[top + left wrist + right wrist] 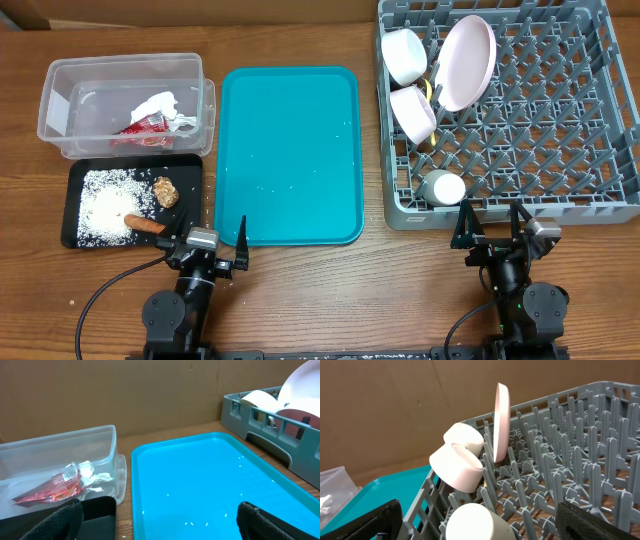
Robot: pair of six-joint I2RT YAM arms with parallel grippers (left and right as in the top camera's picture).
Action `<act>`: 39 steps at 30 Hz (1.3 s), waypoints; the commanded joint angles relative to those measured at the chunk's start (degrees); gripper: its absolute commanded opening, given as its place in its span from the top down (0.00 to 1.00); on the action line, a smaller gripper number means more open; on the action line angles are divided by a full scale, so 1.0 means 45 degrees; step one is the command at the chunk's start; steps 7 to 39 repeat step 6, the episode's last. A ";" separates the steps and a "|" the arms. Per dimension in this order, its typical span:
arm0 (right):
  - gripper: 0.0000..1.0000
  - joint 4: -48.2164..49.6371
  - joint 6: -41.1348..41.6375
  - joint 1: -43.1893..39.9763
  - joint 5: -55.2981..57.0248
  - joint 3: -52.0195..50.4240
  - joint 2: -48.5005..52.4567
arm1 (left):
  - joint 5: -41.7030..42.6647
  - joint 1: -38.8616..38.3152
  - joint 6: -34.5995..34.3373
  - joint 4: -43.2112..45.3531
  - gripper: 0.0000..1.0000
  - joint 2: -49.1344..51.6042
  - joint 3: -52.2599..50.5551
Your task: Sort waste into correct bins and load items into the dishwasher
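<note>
The grey dish rack holds two white bowls, the pinkish plate on edge, and the white cup lying near its front left corner. A bit of yellow spoon shows between the bowls. The clear tub holds the red wrapper and crumpled white paper. The black tray holds rice, the sausage and a nutty lump. My left gripper is open and empty at the teal tray's front left corner. My right gripper is open and empty in front of the rack.
The teal serving tray lies in the middle with a few rice grains on it. Brown cardboard walls stand behind the table. The rack's pegs fill the right wrist view, the cup close below.
</note>
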 commanded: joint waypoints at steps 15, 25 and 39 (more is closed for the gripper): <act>0.00 0.0087 0.0000 -0.0034 -0.0068 -0.0068 -0.0151 | -0.0141 0.0102 -0.0189 0.0010 0.00 -0.0136 -0.0083; 0.00 0.0087 0.0000 -0.0034 -0.0068 -0.0068 -0.0151 | -0.0141 0.0102 -0.0189 0.0010 0.00 -0.0136 -0.0083; 0.00 0.0087 0.0000 -0.0034 -0.0068 -0.0068 -0.0151 | -0.0141 0.0102 -0.0189 0.0010 0.00 -0.0136 -0.0083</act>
